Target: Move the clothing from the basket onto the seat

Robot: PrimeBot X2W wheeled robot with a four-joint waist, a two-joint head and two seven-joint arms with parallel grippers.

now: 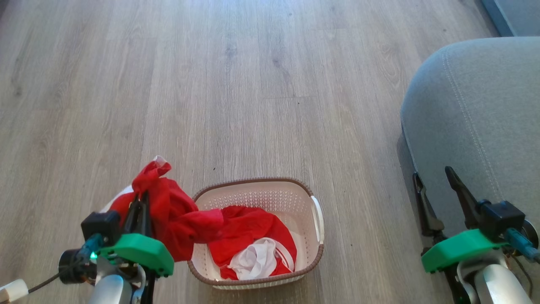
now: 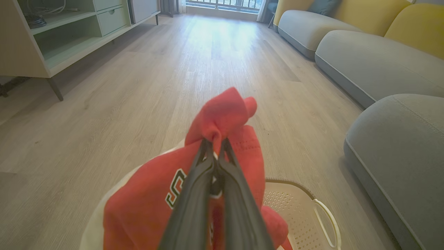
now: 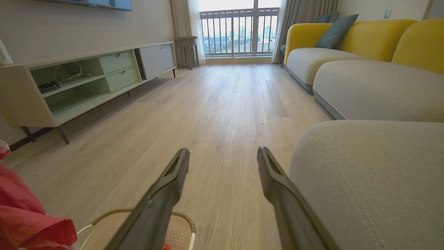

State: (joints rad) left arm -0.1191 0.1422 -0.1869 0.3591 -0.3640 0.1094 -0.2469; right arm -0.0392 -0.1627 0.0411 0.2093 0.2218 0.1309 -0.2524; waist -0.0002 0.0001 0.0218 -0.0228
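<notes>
Left jaws: pressed together on a bunched fold of the red jersey (image 1: pixel 168 211). A knot of cloth poked out past the tips. Pinching a gathered fold probably gave the soft fabric a firmer hold than a single layer would.
Right jaws: spread wide with nothing between them, at the near right beside the seat's near-left edge. They looked parked clear of the work, perhaps ready to help at the seat.
Held cloth: it hung to the left of the basket (image 1: pixel 270 196), above the wood floor (image 1: pixel 236 84). White lettering showed on it in the left wrist view. A red sleeve stuck out over the basket's left rim, its end free above the basket, so the garment was lifted out.
In the basket: more red cloth with white trim lay on the near side with a white cloth piece (image 1: pixel 255 257). The far side of the perforated bottom was bare.
Basket position: it stood on the floor at near centre, between the two arms.
Seat (image 1: pixel 476 109): a grey cushion with double stitching at the right, well apart from the held jersey, with the basket between them.
Progress: judged early, as no clothing showed on the seat.
Next need: likely a carry rightward.
Risk: the hanging cloth could snag and tip the light basket.
</notes>
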